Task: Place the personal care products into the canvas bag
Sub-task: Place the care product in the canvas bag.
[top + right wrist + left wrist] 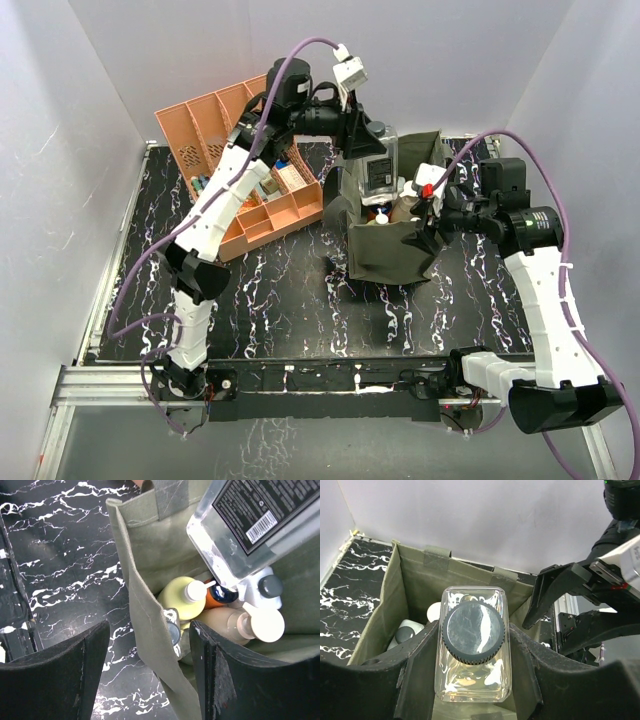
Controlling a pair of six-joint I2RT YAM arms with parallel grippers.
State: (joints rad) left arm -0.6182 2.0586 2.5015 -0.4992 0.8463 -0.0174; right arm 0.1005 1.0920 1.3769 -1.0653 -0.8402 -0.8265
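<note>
In the right wrist view the clear bottle runs off the top and right edges, its cap out of frame; it covers most of the orange-and-blue pump (220, 595); from above, the contents of the salmon rack (200, 120) are too small to tell.

Left arm (215, 210) stretched far and rightward, elbow high, wrist pitched down. Left gripper (372, 150) clamped on clear bottle. Right arm (540, 280) bent leftward; right gripper (150, 675) angled down, jaws wide apart.

Probably a robotics lab test cell: plain white panel walls (90, 120) at 9, 12 and 3 o'clock enclose a black, white-veined tabletop (300, 310), with an aluminium rail (100, 385) at 6 o'clock.
</note>
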